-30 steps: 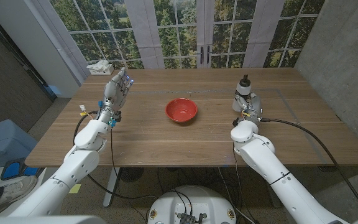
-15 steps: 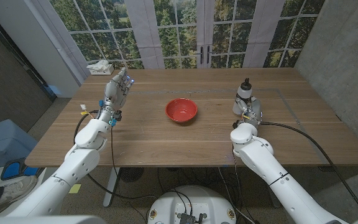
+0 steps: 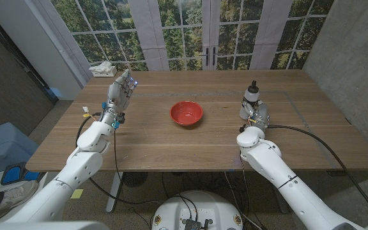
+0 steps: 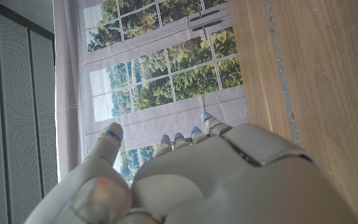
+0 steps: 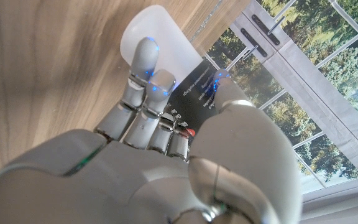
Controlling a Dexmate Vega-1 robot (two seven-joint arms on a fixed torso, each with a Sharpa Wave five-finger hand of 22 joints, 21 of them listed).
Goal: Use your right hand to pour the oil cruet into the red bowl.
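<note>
The red bowl (image 3: 186, 113) sits empty near the middle of the wooden table (image 3: 171, 144). The oil cruet (image 3: 253, 92), clear with a dark label and a black top, stands upright to the bowl's right. My right hand (image 3: 256, 114) is wrapped around the cruet's body from the near side. In the right wrist view the fingers (image 5: 143, 74) lie along the cruet (image 5: 145, 28) and the thumb sits on its other side over the label, so my right hand (image 5: 166, 155) grips it. My left hand (image 3: 121, 89) is raised above the table's left part, holding nothing, its fingers spread (image 4: 216, 174).
A white object (image 3: 102, 68) lies at the table's far left corner. Glass doors (image 3: 213, 32) stand behind the far edge. A thin grey line (image 3: 292, 96) marks a rectangle on the tabletop. Bare wood lies between the bowl and the cruet.
My right hand has come down slightly with the cruet, which now shows a little lower behind it. The left hand and the bowl have stayed put.
</note>
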